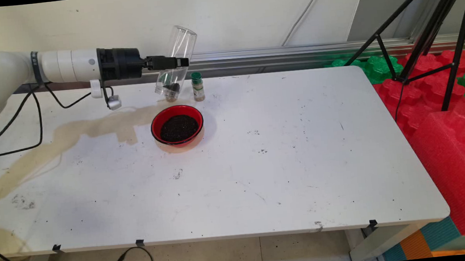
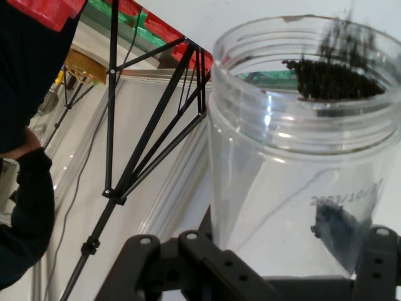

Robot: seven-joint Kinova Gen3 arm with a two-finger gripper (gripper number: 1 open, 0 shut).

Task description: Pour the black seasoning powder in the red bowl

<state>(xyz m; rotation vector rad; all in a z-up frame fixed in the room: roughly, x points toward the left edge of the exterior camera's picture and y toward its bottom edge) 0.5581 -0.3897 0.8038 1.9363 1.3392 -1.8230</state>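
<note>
The claw is clamped on a clear plastic jar, tipped mouth-down above the bench's far edge; the tilt lets dark grains gather at the mouth. Just below and nearer sits a red bowl already holding dark grains, seemingly placed to catch them; a small green-capped spice bottle stands upright beside the jar's mouth.

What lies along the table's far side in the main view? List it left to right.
Arm → gripper shut on a tilted clear jar → green-capped spice bottle → black tripod.
</note>
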